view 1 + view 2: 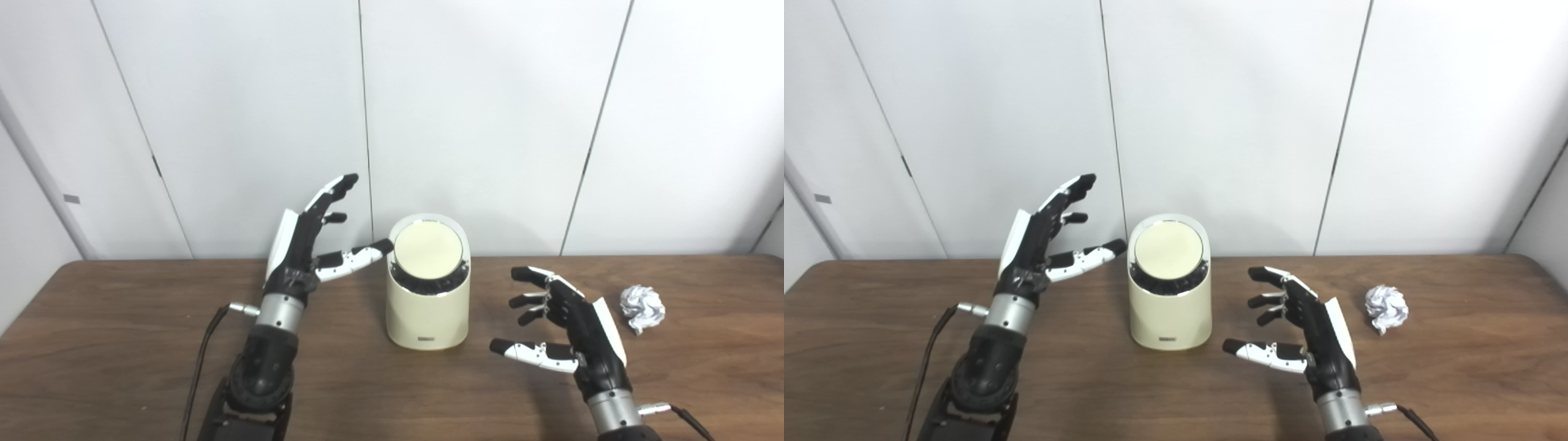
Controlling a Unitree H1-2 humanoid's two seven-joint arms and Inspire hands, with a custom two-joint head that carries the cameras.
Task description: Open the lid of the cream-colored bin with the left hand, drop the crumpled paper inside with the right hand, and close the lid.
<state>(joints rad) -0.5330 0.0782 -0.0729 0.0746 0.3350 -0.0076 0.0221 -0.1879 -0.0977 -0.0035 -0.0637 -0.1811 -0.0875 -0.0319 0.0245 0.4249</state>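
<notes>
Cream-colored bin (427, 306) at frame centre, lid (428, 249) closed. Left hand (309, 242) spread empty beside it; right hand (566, 327) likewise. Crumpled paper (642, 308) lower right on desk (122, 343).

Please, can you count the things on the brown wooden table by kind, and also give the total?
Cream-colored cylindrical plastic bin, round lid shut: 1
White crumpled paper ball: 1
Total: 2
</notes>
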